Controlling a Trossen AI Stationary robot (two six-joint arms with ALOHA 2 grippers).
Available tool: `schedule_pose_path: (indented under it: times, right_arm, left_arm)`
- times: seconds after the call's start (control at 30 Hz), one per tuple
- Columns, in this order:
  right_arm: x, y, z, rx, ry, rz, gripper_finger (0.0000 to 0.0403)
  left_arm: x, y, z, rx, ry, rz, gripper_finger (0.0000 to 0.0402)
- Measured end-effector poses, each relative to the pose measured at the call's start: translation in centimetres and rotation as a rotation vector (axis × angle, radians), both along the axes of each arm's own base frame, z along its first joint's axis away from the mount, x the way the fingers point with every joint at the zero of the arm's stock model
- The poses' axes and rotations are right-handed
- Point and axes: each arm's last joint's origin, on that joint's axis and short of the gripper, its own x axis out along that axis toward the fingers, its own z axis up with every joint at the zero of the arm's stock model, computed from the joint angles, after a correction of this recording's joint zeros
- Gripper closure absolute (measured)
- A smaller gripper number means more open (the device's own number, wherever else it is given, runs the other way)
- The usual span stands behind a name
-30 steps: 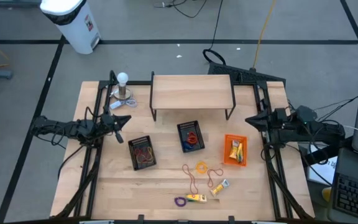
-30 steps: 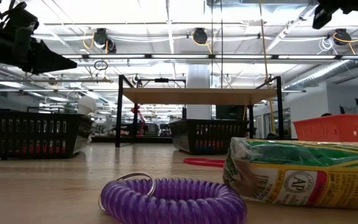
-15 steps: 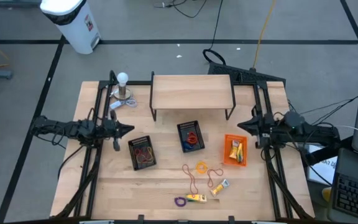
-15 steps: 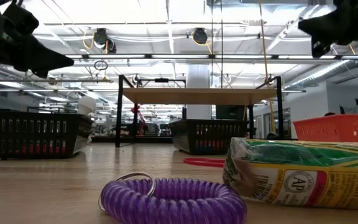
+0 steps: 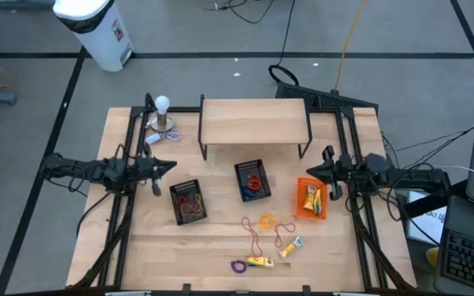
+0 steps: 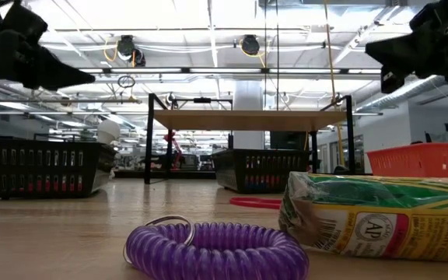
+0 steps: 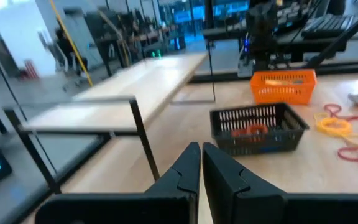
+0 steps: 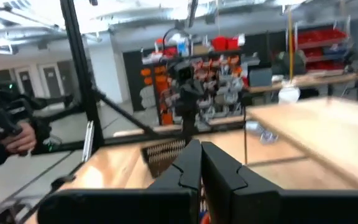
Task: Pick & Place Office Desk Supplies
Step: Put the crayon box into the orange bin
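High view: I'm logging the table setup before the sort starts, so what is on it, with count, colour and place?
Wooden shelf: one, light wood on black legs, at the table's far middle.
White ball-topped stand: one, far left corner.
Black baskets: two, one left of centre, one at centre, both holding loops.
Orange basket: one, right of centre, holding yellow packets.
Loose elastic loops: several, yellow, orange and red, near middle.
Purple coil loop: one, near edge.
Yellow packets: two, near edge, one beside the purple coil, one to its right.
Left gripper: shut, empty, above the table's left side.
Right gripper: shut, empty, above the orange basket's far end.
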Motion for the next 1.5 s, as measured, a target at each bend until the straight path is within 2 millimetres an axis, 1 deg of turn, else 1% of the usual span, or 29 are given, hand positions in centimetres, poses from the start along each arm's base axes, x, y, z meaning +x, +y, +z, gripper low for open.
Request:
schedule_pose_path:
  times: [0.1,0.23,0.73,0.97,1.1,1.17,1.3,1.33,1.43,1.5]
  right_arm:
    - [0.0,0.0,0.1,0.000,-0.015,-0.017,0.0403]
    - [0.0,0.0,0.1,-0.001,-0.013,-0.016,0.0403]
    - [0.0,0.0,0.0,-0.014,-0.011,-0.013,0.0403]
    - [0.0,0.0,0.3,-0.008,-0.038,-0.008,0.0403]
    - [0.4,0.3,0.1,-0.021,0.014,0.000,0.0403]
    - [0.7,0.4,-0.1,-0.037,0.090,-0.003,0.0403]
    - [1.3,0.8,2.5,-0.069,0.183,-0.021,0.0403]
    - [1.5,0.9,3.0,-0.076,0.221,-0.025,0.0403]
    - [2.5,1.3,3.9,-0.112,0.386,-0.019,0.0402]
    - [3.2,1.8,5.0,-0.128,0.464,-0.003,0.0396]
  left_arm:
    - [0.0,0.0,0.6,0.025,-0.049,-0.002,0.0380]
    - [0.0,0.0,1.0,-0.048,-0.110,0.001,0.0380]
    - [0.0,0.0,0.9,-0.210,-0.150,0.003,0.0380]
    - [0.0,0.0,0.8,-0.240,-0.150,0.005,0.0380]
    - [0.0,0.0,0.7,-0.238,-0.137,0.006,0.0380]
    - [0.0,0.0,0.5,-0.235,-0.122,0.007,0.0380]
    - [0.0,0.0,0.2,-0.228,-0.087,0.010,0.0380]
    - [0.0,0.0,0.1,-0.228,-0.083,0.011,0.0380]
    - [0.0,0.0,0.1,-0.230,-0.077,0.012,0.0380]
    - [0.0,0.0,0.1,-0.230,-0.078,0.012,0.0380]
